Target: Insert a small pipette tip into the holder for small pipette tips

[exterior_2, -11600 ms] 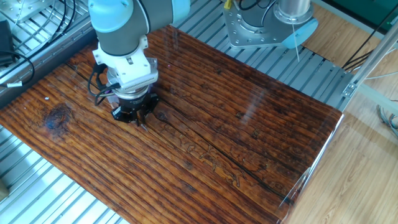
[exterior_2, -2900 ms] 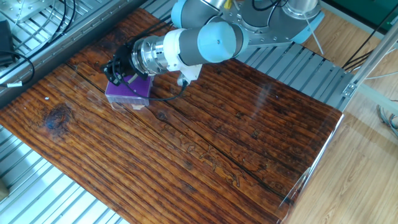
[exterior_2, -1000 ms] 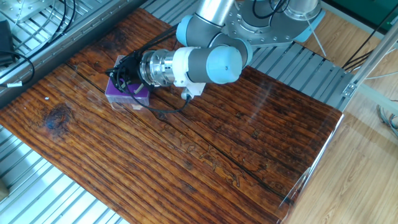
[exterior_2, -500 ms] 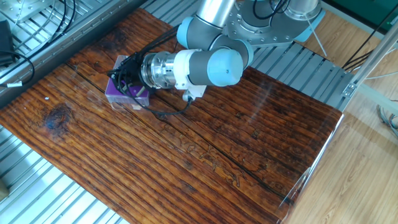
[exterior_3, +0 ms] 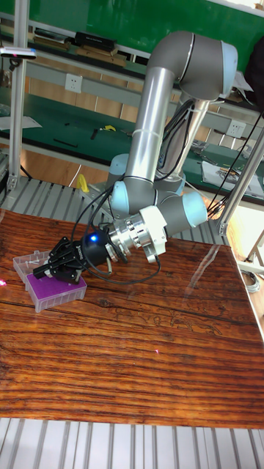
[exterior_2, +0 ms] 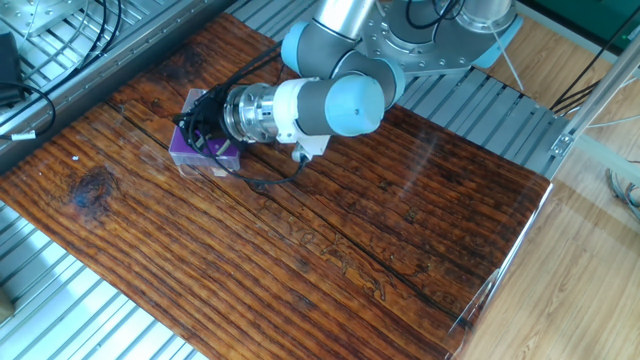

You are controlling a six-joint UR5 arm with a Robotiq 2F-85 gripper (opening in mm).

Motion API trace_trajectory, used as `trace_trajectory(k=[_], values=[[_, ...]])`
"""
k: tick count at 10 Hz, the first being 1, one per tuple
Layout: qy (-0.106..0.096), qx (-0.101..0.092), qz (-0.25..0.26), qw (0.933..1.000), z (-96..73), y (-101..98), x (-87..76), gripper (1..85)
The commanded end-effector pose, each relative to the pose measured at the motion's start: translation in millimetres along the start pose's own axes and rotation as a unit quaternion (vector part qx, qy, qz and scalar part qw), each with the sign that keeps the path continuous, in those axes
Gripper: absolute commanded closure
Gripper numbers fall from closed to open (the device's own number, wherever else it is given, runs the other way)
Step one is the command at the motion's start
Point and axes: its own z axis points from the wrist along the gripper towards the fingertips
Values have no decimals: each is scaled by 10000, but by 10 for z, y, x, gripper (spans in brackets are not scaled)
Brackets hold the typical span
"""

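Black two-finger gripper (exterior_3: pixel 53 269) angled low over the clear plastic box with purple hole-dotted top (exterior_3: pixel 59 292) on the dark wooden table (exterior_2: pixel 330 230), finger gap unreadable, open clear lid (exterior_3: pixel 31 261) plain only in the tall view.

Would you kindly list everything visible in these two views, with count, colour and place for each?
holder for small pipette tips: one, clear box with purple top, far left part of the table, under the gripper.
open lid: one, clear, attached on the holder's far side.
table: one, dark brown wood grain, on a grey slatted metal frame.
cables: several, black, on the metal frame left of the table.
robot arm: one, grey with light blue joints, reaching down and left from its base behind the table.
gripper: one, black, just above the holder's purple top; whether it holds a tip is too small to tell.
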Motion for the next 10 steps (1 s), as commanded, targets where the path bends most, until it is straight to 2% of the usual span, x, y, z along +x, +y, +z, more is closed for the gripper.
trace_trajectory(k=[1, 4, 8, 10], values=[[-86, -109, 5, 9999, -5, 52, -11, 847], [-55, -227, -1, 9997, -161, 52, 16, 847], [22, -294, 26, 9996, -188, 80, 29, 847], [271, -387, 4, 9989, -235, 118, 150, 847]])
